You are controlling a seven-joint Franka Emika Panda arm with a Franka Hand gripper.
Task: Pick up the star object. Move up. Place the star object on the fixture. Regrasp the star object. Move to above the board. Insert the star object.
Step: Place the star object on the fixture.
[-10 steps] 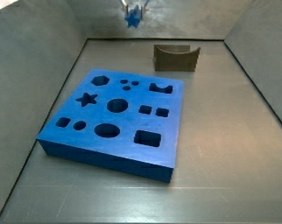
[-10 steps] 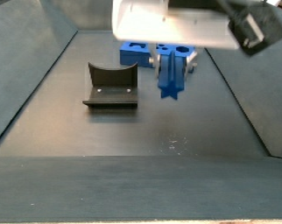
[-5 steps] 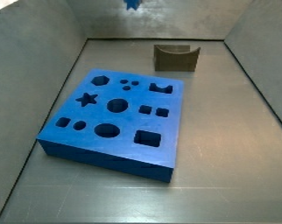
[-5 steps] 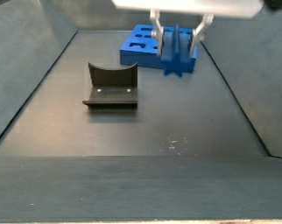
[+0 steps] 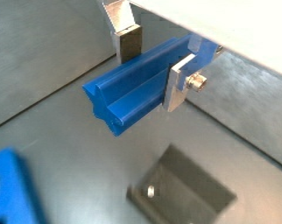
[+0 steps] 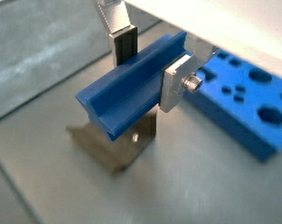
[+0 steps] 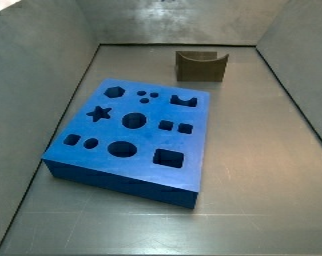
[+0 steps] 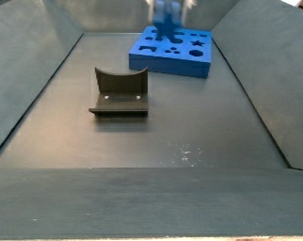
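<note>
Clamped between the jaws of the gripper (image 5: pixel 150 63) is the star object (image 5: pixel 140 83), a blue ridged peg; both wrist views show the silver fingers (image 6: pixel 176 80) pressed against its opposite flanks, roughly at mid-length. The peg's long axis runs crosswise to the closing direction, so it sticks out past the fingers on both sides, its star-shaped end face showing at the nearer tip.

Gripper and peg are raised well clear of the floor. In a side view only a blurred blue patch at the top edge (image 8: pixel 168 9) betrays them; in the other side view they are out of frame or too faint to make out.

Below the peg, in both wrist views, sits the fixture (image 5: pixel 185 192), dark and notched, apart from the peg with open air between. It stands on the grey floor (image 8: pixel 180 141) beside the board (image 7: pixel 130 130), whose holes are all empty.

Judging by this, the lift is done and the placing comes next. What matters is that the fixture lies beneath and slightly off to one side of the peg, and that the peg's long axis must line up with the notch before descending.
</note>
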